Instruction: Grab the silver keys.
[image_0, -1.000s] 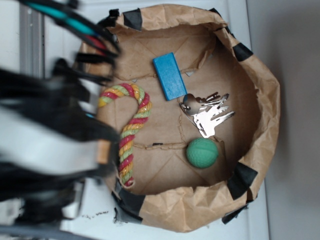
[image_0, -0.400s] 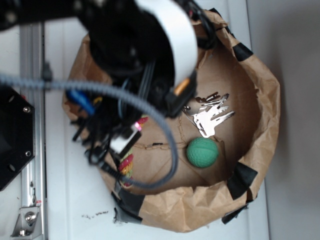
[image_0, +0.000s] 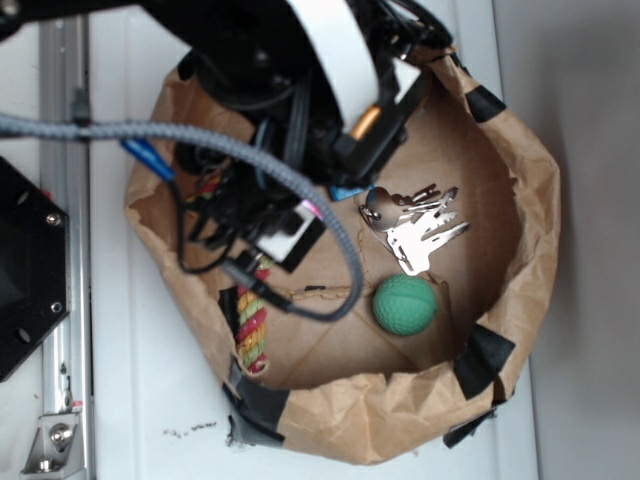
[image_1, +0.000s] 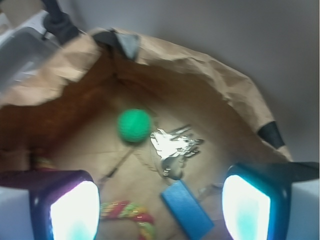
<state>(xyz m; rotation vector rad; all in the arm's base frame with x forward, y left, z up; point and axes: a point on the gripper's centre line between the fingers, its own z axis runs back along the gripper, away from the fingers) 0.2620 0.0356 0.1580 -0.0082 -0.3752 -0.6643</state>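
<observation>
Nothing gripped yet: fingers (image_1: 160, 205) spread wide and empty, one at each lower corner of the wrist view, high above the floor of the brown paper bag (image_0: 530, 200). Left to right inside it: rope toy (image_0: 252, 330), blue block (image_1: 187, 210), green ball (image_0: 405, 305) and, just above it, silver keys (image_0: 412, 225), flat and untouched. Still to do, likely: centring over the keys, descent, closing, lift.

green ball (image_1: 134, 125) and blue block (image_1: 187, 208) flanking silver keys (image_1: 175, 145)

I note shiny metal silver keys (image_0: 412, 226), a matt green ball (image_0: 405, 305), and a crinkled brown-paper bag (image_0: 530, 210).
</observation>
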